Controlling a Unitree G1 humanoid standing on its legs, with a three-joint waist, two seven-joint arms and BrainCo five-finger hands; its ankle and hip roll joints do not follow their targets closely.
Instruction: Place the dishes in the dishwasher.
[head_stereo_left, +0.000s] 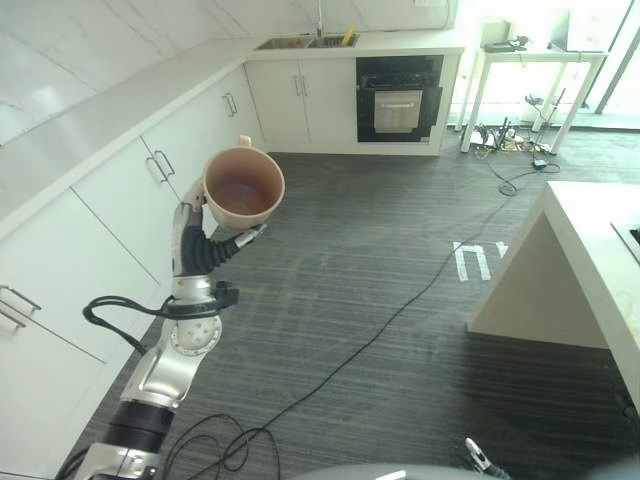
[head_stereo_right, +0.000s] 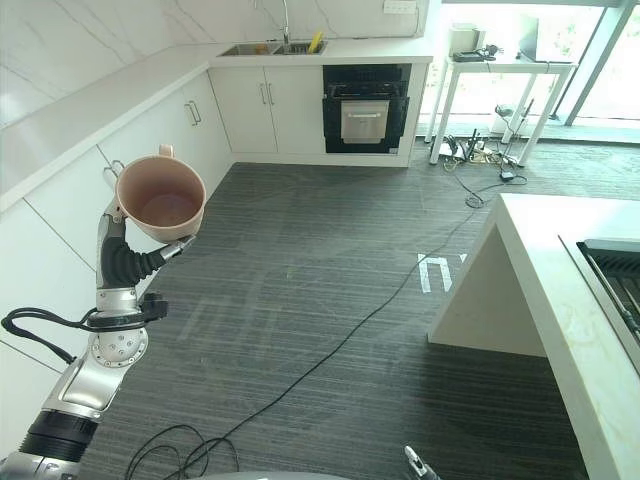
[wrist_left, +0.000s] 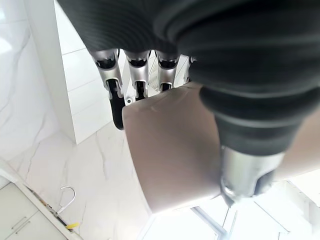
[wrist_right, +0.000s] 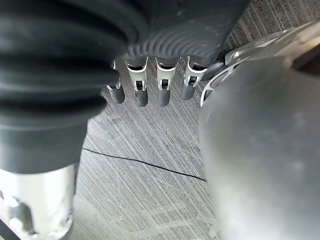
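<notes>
A pink cup (head_stereo_left: 243, 188) with a small handle on its far side is held up in the air, its mouth tilted toward me and its inside bare. My left hand (head_stereo_left: 205, 250) is shut on the cup from below, fingers on one side and thumb on the other; the left wrist view shows the fingers (wrist_left: 117, 95) curled against the cup's wall (wrist_left: 170, 160). The cup hangs beside the white lower cabinets (head_stereo_left: 150, 180) on the left. My right hand (wrist_right: 150, 85) hangs open over the grey striped floor, holding nothing.
White cabinets and a counter run along the left to a sink (head_stereo_left: 305, 42) at the back. A black oven (head_stereo_left: 398, 100) sits beside it. A white island counter (head_stereo_right: 560, 300) with a dark grate (head_stereo_right: 615, 275) stands on the right. A white table (head_stereo_left: 535, 70) stands at the back right.
</notes>
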